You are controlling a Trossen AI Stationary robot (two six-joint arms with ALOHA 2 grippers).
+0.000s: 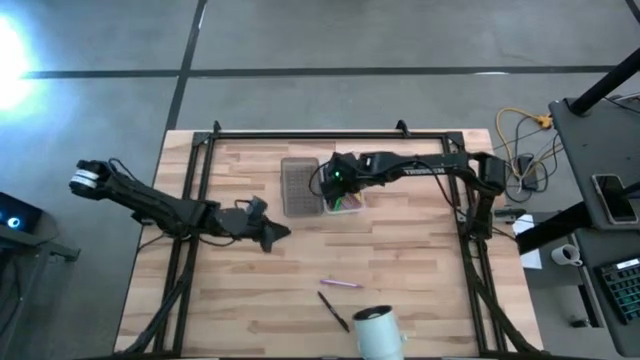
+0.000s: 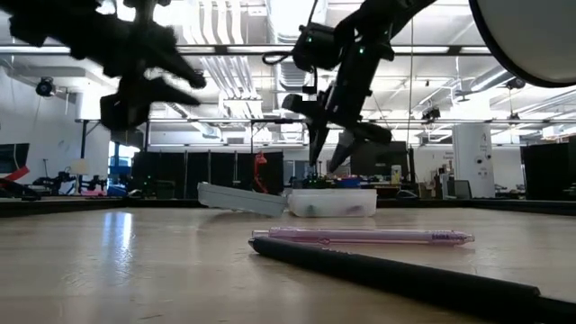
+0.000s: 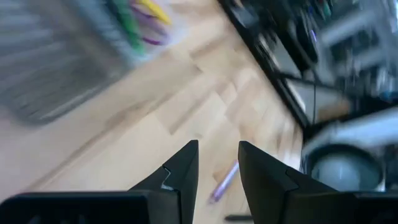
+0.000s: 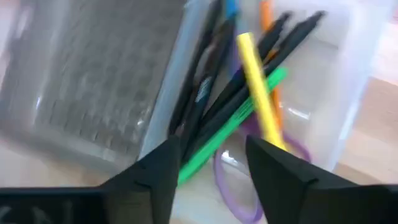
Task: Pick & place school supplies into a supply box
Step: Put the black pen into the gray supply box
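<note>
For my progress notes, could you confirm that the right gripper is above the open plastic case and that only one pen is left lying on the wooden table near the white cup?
Not quite: two remain, a pink pen and a black pen, as the high view shows, near the white cylindrical cup. The right gripper is indeed above the translucent plastic case, its fingers open.

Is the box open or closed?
Open. The box has its grey lid lying flat beside it, and pens and markers show inside.
</note>
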